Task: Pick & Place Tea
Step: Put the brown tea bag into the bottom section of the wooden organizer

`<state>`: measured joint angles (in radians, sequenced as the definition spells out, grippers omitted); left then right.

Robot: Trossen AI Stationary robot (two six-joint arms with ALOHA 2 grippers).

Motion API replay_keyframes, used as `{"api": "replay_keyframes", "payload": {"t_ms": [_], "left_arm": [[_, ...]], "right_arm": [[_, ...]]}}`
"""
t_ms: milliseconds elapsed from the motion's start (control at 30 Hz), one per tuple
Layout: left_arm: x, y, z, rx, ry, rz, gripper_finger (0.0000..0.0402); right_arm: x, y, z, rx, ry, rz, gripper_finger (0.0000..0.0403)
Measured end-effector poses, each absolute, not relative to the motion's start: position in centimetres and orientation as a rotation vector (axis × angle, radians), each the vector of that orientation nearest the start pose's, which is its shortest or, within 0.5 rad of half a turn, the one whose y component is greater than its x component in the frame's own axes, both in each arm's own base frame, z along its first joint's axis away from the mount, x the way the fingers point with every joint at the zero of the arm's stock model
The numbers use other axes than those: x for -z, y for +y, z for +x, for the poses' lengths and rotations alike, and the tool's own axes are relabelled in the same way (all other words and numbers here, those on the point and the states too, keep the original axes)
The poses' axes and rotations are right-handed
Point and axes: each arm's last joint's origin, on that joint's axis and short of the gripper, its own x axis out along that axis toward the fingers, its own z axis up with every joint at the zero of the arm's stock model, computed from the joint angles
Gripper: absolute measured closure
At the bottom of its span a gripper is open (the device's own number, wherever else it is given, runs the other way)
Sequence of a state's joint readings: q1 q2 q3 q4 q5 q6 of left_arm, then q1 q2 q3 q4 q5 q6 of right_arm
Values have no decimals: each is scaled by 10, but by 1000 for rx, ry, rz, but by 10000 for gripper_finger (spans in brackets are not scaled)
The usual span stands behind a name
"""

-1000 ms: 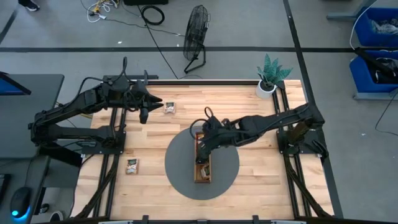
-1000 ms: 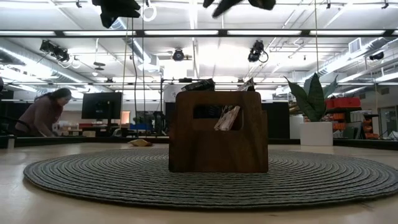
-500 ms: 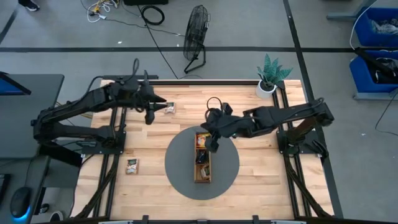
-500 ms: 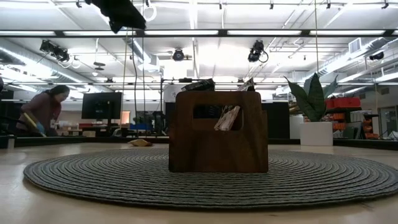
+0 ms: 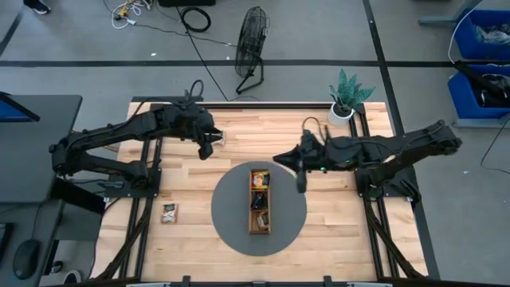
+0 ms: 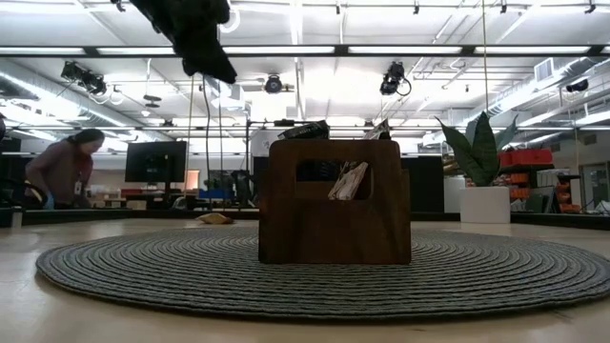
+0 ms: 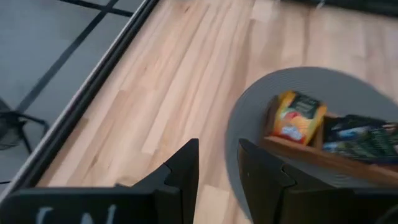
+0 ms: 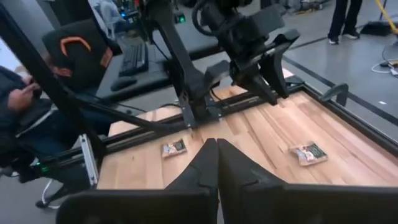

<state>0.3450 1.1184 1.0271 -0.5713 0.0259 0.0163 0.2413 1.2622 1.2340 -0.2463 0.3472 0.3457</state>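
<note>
High view: wooden divided tray [image 5: 260,217] sits on the round grey mat [image 5: 227,219] mid-table, long axis running away from the front edge. Orange sachet [image 5: 260,178] in the far compartment, dark ones in the middle (can't count them). Two sachets are loose on the tabletop [image 5: 335,203]: one by the left gripper [image 5: 205,150] at the far side [image 5: 217,138], one near the left front [image 5: 168,211]. Right gripper [image 5: 300,180] hangs over the mat's right edge, just beside the tray, nothing in it. Potted plant [image 5: 345,97] at the far right corner, a fan [image 5: 250,44] on the floor beyond.

Low view: tray end wall [image 6: 334,202] faces the camera, with a sachet [image 6: 347,180] showing through its handle slot. Left gripper [image 6: 205,48] drops in from above at upper left, well clear of the mat. A person [image 6: 59,170] is at a desk in the background.

Left wrist view: fingers [image 7: 185,168] stand a narrow gap apart with nothing between them. Ahead: mat [image 7: 249,118], tray end [image 7: 311,155], orange sachet [image 7: 296,117] upright in the end compartment, dark sachets [image 7: 357,137] behind it.

Right wrist view: fingers [image 8: 205,163] pressed fully together, empty. Beyond them are two loose sachets on the wood, one [image 8: 175,148] near the table's frame, one [image 8: 309,153] under the left arm's gripper [image 8: 264,71]. A seated person's sleeve [image 8: 25,121] is off the table edge.
</note>
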Motion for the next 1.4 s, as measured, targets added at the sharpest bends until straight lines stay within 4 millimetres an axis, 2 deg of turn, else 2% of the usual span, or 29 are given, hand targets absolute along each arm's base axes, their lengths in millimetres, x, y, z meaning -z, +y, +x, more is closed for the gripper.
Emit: {"api": "replay_keyframes", "payload": {"t_ms": [300,633,933,1033,1400], "left_arm": [[-292,89,238,-330,823,75,289],[-243,105,259,-411,1094,118,289],[-208,137,265,-426,1230,99,289],[-198,144,267,-334,1213,33,287],[-172,152,270,-336,1312,6,213]], "right_arm": [[-346,47,226,91,187,304,403],[-335,39,192,69,83,330,403],[-337,36,181,66,66,327,403],[-336,36,181,67,72,308,403],[-329,33,180,101,135,290,403]]}}
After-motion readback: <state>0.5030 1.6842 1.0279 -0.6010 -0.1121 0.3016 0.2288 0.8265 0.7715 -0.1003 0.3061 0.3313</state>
